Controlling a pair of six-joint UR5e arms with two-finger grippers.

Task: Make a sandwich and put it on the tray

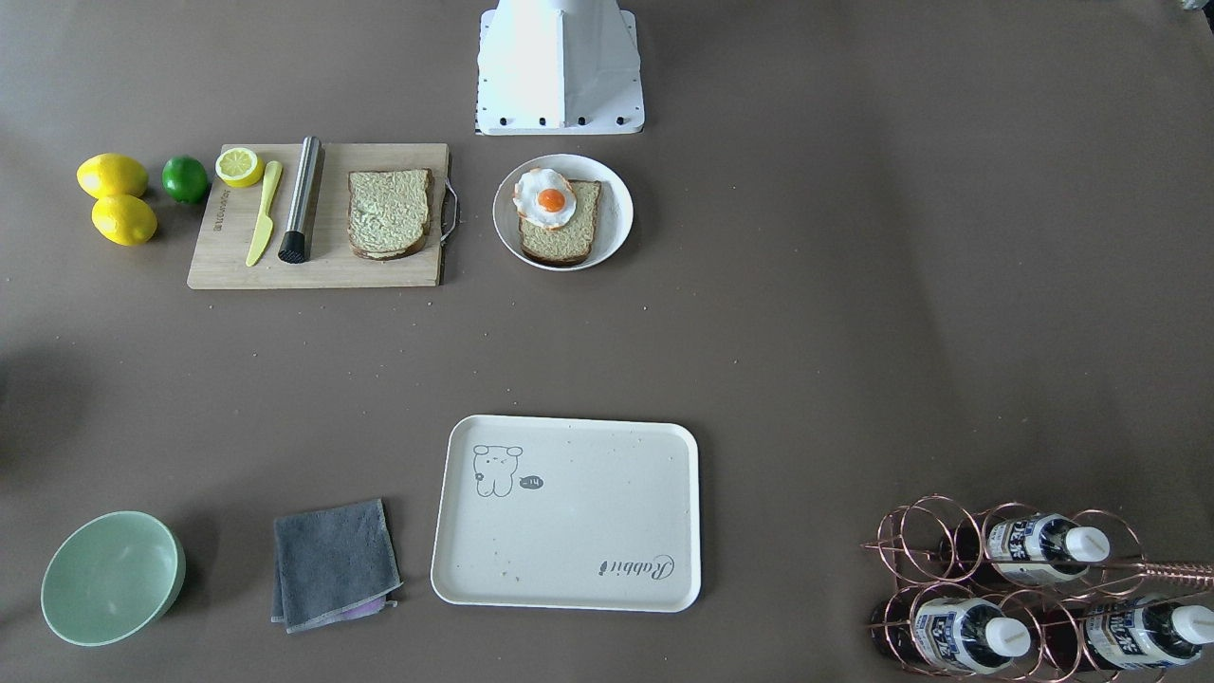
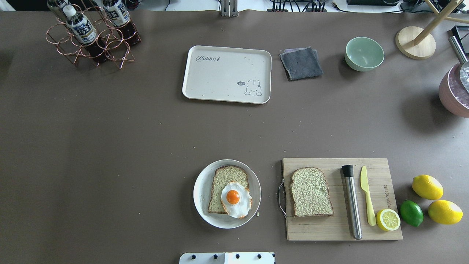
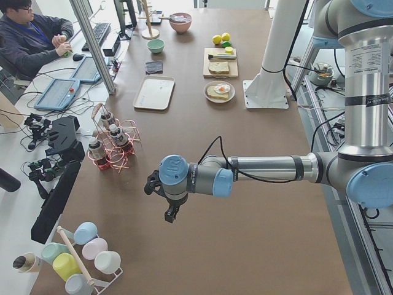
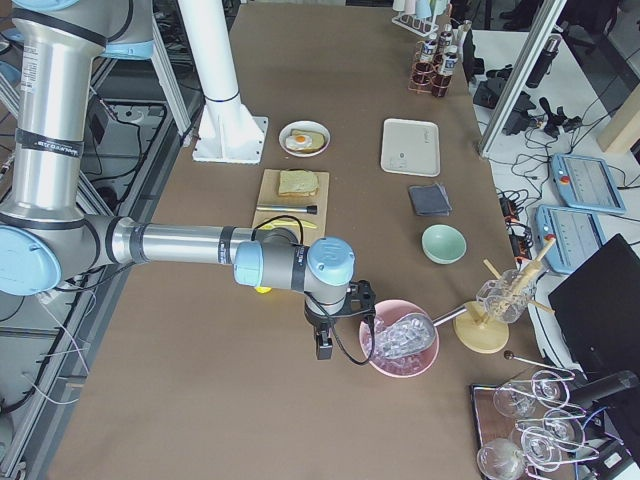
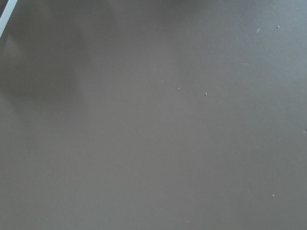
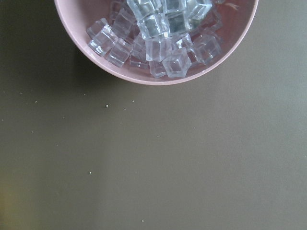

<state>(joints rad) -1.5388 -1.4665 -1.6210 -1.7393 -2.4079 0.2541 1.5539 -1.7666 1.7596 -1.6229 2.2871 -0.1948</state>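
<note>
left gripper (image 3: 170, 214): my fingers point down over the bare brown table (image 5: 153, 143), far off the tray's left end, past the copper wire bottle rack (image 2: 75, 55). Only a side camera catches them, so I can't tell if they are parted or pinched.
right gripper (image 4: 324, 348): my fingers point down, far off the tray's right end, just beside the pink bowl (image 2: 451, 96) of clear ice cubes (image 6: 158, 28). Side view only here too, so I can't tell their state.
tray: the large cream-white rectangular plastic tray (image 2: 220, 77) with "Rabbit" lettering lies flat at the far side from my base.
toast with egg: square brown-crust toast slice (image 2: 224, 179) with a white fried egg with orange yolk (image 2: 236, 200) partly on it. Both sit on the round white plate (image 2: 199, 198), on my side of the tray and well apart from it.
second toast: matching toast slice (image 2: 310, 191) on the wooden cutting board (image 2: 329, 229), on my side of the tray and off to its right.
board extras: steel rod with black tip (image 2: 351, 201), yellow plastic knife (image 2: 367, 198), half lemon (image 2: 388, 219).
tray neighbours: folded grey cloth (image 2: 301, 63) just right of the tray, mint-green bowl (image 2: 364, 54) beyond the cloth.
</note>
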